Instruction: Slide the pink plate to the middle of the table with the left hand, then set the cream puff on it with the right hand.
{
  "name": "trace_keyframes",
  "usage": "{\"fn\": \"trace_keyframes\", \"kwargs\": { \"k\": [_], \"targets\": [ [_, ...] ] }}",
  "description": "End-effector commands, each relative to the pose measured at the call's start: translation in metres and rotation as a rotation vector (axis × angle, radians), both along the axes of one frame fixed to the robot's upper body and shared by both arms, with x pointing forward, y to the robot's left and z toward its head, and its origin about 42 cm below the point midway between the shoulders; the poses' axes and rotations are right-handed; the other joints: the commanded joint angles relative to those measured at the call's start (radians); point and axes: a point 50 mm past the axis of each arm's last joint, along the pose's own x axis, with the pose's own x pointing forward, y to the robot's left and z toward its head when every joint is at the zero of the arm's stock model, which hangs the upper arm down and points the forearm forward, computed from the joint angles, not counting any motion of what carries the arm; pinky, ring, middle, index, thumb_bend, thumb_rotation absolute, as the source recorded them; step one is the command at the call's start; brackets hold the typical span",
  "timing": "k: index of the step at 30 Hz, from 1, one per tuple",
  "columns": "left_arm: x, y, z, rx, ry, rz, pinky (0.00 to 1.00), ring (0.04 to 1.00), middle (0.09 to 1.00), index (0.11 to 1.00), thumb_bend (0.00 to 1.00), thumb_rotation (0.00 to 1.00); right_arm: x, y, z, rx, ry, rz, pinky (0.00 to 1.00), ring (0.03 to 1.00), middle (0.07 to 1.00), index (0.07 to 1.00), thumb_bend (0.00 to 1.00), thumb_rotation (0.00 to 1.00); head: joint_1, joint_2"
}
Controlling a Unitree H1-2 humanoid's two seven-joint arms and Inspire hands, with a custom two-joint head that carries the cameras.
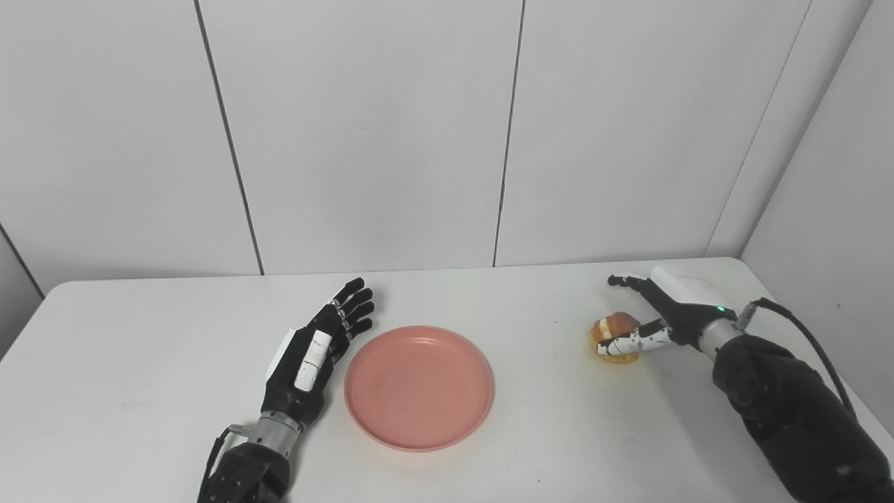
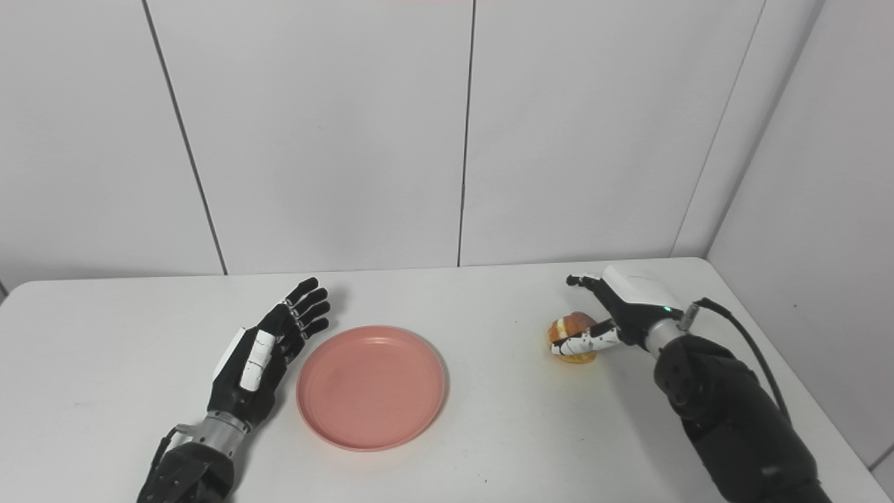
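The pink plate [image 1: 419, 388] lies flat near the middle of the bench [image 1: 140, 391]. Just beside its left rim, the left robot hand [image 1: 318, 353] rests with fingers spread, holding nothing. Farther back and well to the plate's right, the right robot hand [image 1: 660, 318] cups the cream puff [image 1: 614, 337], thumb across its front; whether it grips is unclear. The puff's way to the plate runs leftward and nearer.

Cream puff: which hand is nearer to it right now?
Right. The right hand is at the cream puff, thumb across its front and fingers arched beyond it. The left hand is open far across the table, beside the plate.
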Motion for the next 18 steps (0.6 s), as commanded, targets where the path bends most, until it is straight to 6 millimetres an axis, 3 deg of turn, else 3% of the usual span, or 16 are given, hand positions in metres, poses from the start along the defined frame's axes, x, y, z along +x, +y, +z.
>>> {"fn": "trace_keyframes", "kwargs": {
  "k": [1,18],
  "targets": [
    [-0.008,-0.003,-0.012,-0.017,0.022,0.004,0.89,0.902,0.900,0.865,0.92,0.85,0.010,-0.002,0.027,-0.002,-0.078,-0.008,0.77,0.870,0.877,0.848,1.00,0.49,0.001,0.001],
    [-0.010,-0.004,-0.012,-0.019,0.028,0.006,0.90,0.898,0.902,0.871,0.90,0.86,0.009,-0.003,0.006,0.057,-0.057,-0.008,0.78,0.852,0.863,0.834,1.00,0.43,0.014,0.008]
  ]
}}
